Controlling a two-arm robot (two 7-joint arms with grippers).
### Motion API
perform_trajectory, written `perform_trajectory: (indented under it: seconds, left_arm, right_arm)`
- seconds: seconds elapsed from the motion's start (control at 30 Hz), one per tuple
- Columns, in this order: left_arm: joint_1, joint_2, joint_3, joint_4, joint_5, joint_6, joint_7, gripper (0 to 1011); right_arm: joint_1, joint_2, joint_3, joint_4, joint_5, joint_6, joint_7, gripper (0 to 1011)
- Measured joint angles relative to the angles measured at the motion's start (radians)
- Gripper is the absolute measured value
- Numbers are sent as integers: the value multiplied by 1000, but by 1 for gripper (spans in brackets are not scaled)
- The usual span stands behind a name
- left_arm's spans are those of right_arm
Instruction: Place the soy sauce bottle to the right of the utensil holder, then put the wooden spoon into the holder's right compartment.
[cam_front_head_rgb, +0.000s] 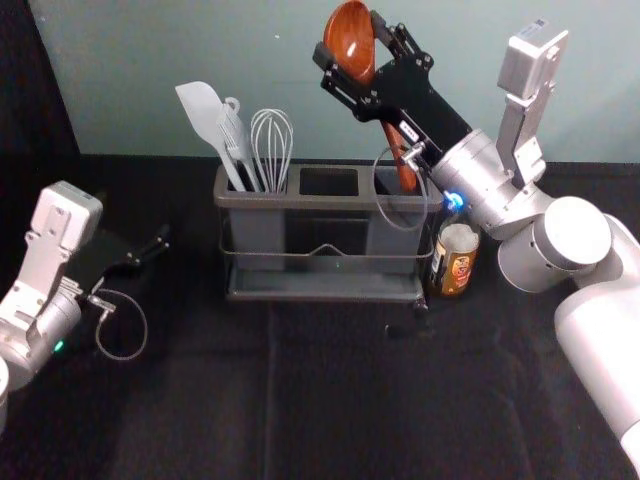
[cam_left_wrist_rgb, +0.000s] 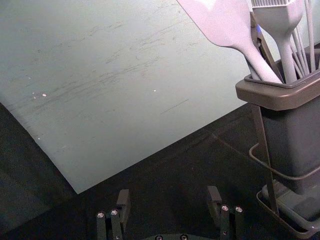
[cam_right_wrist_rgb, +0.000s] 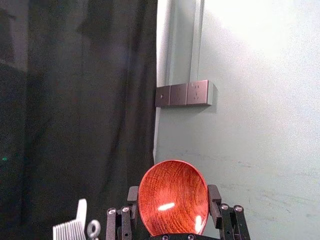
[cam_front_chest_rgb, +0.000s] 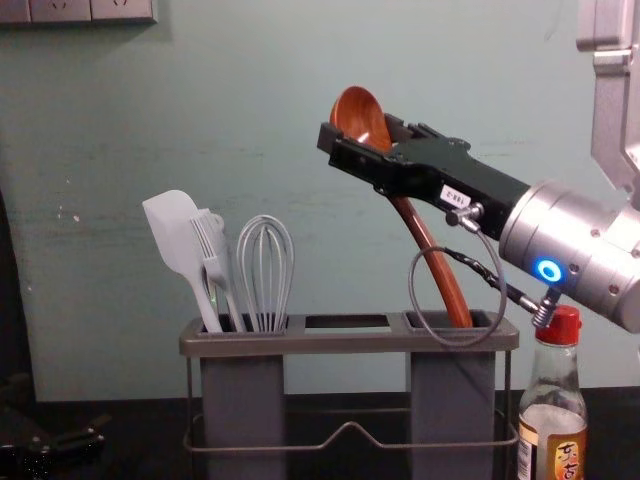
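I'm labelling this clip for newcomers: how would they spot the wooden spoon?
Find the grey utensil holder, then its right compartment. The wooden spoon slants up from there, its bowl gripped by the right tool. Its glossy red-brown colour sets it apart from the pale spatula, brush and whisk.

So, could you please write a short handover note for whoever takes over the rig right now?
Right hand: closed on the bowl of the wooden spoon, above the utensil holder.
Left hand: open and empty, idle off the holder's left side.
Soy sauce bottle: upright, to the right of the holder; that part is done.
Spoon: handle pointing down, its end at the mouth of the right compartment, seemingly just inside.
Left to do: lower the spoon fully, release it and back the right hand away.
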Motion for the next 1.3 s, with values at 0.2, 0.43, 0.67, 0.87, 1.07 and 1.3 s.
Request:
perform_trajectory:
  seconds: [0.2,0.43,0.67,0.87,1.07,1.3]
  left_arm:
    - [0,0,0,0,0,0,0,1005]
    - [0,0,0,0,0,0,0,1005]
    - [0,0,0,0,0,0,0,1005]
    - [0,0,0,0,0,0,0,1005]
    - [0,0,0,0,0,0,0,1005]
    - [0,0,0,0,0,0,0,1005]
  right_arm:
    - [-12,5,2,6,-7,-1,4,838]
    - [-26,10,4,9,-11,-2,8,836]
    - [-36,14,8,6,-12,-2,8,838]
    - [-46,18,12,1,-11,-3,9,919]
    - [-54,21,18,-7,-11,-4,4,1003]
    - [-55,23,23,-16,-12,-4,2,1003]
